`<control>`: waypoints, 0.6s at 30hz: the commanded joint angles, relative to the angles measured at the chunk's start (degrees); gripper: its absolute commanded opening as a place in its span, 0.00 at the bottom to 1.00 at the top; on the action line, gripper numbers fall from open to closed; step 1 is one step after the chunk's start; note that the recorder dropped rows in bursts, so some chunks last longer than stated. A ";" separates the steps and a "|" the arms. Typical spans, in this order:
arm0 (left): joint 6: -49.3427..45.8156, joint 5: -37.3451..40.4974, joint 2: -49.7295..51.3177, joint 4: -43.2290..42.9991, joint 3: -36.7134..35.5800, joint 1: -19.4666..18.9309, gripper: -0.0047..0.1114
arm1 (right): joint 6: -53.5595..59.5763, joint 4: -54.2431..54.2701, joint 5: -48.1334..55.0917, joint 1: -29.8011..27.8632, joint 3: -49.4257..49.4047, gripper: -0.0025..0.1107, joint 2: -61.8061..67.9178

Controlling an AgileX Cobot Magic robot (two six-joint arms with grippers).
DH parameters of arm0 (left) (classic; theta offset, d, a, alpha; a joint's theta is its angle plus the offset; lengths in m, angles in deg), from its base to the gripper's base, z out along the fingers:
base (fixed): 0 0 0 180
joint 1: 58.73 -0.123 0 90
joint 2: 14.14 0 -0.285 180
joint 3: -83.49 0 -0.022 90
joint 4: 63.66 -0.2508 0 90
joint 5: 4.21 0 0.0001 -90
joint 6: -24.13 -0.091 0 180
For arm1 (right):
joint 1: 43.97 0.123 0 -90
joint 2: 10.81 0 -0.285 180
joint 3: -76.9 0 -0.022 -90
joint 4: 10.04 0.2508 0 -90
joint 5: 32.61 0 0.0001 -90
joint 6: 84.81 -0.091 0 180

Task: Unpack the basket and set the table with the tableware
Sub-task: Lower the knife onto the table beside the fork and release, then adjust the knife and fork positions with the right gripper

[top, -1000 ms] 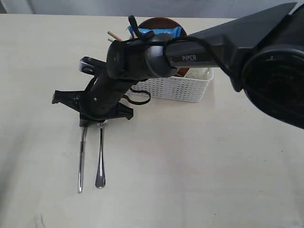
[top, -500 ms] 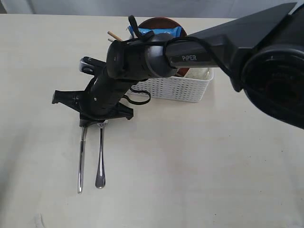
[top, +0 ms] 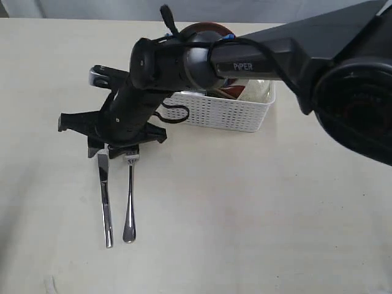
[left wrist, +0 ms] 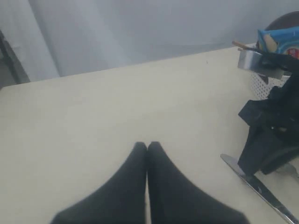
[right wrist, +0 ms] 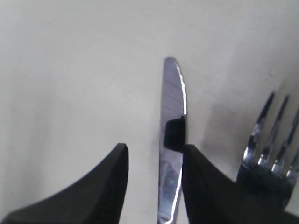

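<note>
Laying cutlery: knife [top: 105, 202] and fork [top: 129, 202] lie side by side on the tabletop [top: 245, 214] near the basket [top: 223, 113]. Right gripper [right wrist: 153, 158] jaws parted over the knife blade (let go); left gripper [left wrist: 147, 149] jaws pressed together, empty. Plate [top: 205, 29] sits in the basket, not yet unpacked.

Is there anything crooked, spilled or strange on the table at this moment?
Nothing is spilled or broken. The knife and fork lie flat, side by side, nearly parallel. Only the blue bag in the basket is no tableware.
</note>
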 commanded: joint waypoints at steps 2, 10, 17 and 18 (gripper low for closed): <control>0.32 0.09 -0.36 -0.13 -0.17 0.12 0.04 | -1.40 -10.23 7.44 0.39 5.00 0.34 -3.01; 0.32 0.09 -0.36 -0.13 -0.17 0.12 0.04 | -14.81 -31.94 20.88 9.28 5.73 0.34 -5.28; 0.32 0.09 -0.36 -0.13 -0.17 0.12 0.04 | -18.46 -31.92 18.52 13.29 5.76 0.34 -2.93; 0.32 0.09 -0.36 -0.13 -0.17 0.12 0.04 | -19.04 -32.03 18.74 13.29 5.76 0.34 -2.40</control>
